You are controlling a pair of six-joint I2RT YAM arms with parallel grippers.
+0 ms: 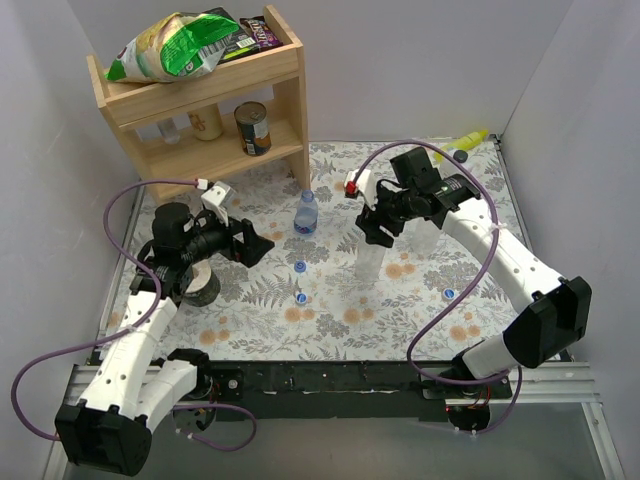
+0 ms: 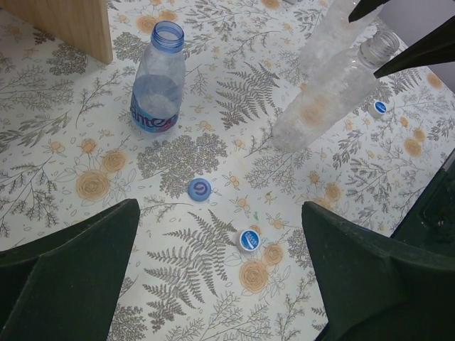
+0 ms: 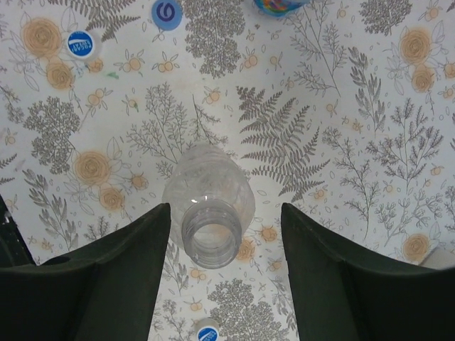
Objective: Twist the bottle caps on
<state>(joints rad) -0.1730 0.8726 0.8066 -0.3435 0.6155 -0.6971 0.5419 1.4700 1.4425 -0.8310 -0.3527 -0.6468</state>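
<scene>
Three uncapped bottles stand on the floral mat. A blue-labelled bottle (image 1: 306,213) (image 2: 158,85) is at centre. A clear bottle (image 1: 368,262) (image 3: 212,227) stands under my right gripper (image 1: 378,230) (image 3: 226,213), which is open above it, with the fingers either side of the open neck and not touching. Another clear bottle (image 1: 427,238) (image 2: 375,51) stands just behind it. Loose blue caps lie on the mat: one (image 1: 300,266) (image 2: 200,188), a second (image 1: 301,297) (image 2: 248,240) and a third (image 1: 449,294) (image 2: 379,108). My left gripper (image 1: 256,246) (image 2: 220,277) is open and empty, left of the caps.
A wooden shelf (image 1: 200,95) at back left holds a tin can (image 1: 253,128) and snack bags (image 1: 185,45). A yellow-green bottle and a pale bottle with a dark cap (image 1: 460,156) are at back right. A dark round object (image 1: 202,288) sits under the left arm. Walls close both sides.
</scene>
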